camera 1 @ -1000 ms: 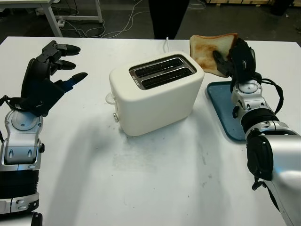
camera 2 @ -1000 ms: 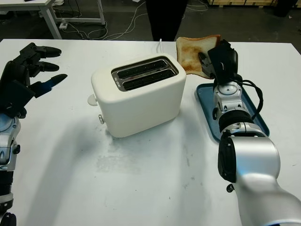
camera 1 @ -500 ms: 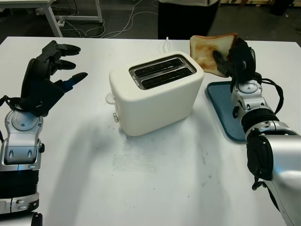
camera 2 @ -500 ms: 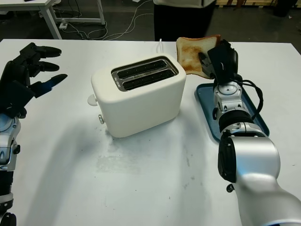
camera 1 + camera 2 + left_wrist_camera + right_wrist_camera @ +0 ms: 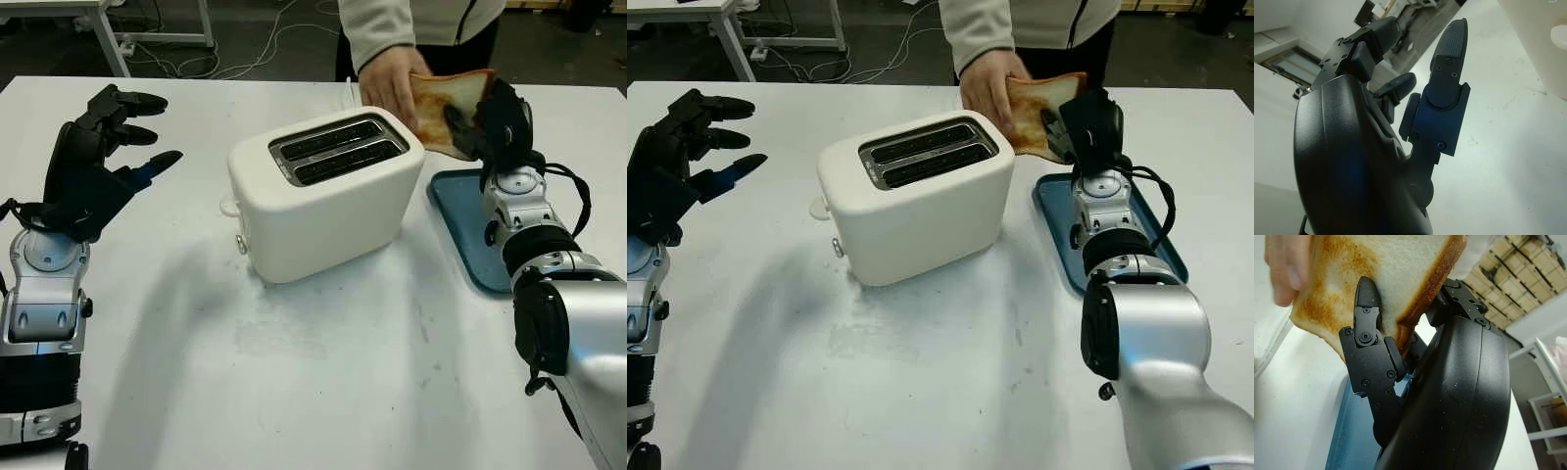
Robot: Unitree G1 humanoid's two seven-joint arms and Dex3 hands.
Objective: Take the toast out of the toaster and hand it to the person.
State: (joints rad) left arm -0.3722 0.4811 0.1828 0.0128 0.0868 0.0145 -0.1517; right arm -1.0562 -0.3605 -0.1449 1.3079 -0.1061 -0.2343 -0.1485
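Handover step: right hand (image 5: 490,122) grips the toast (image 5: 453,108), the person's hand (image 5: 390,83) grasping its far edge; release comes next.

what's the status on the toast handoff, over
Right hand shut on toast, held up beside toaster. Person's hand gripping toast's far edge. Left hand open, raised off to the side. Nothing in the way.

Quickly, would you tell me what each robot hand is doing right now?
Left robot hand: open, raised left of the toaster.
Right robot hand: holding toast.
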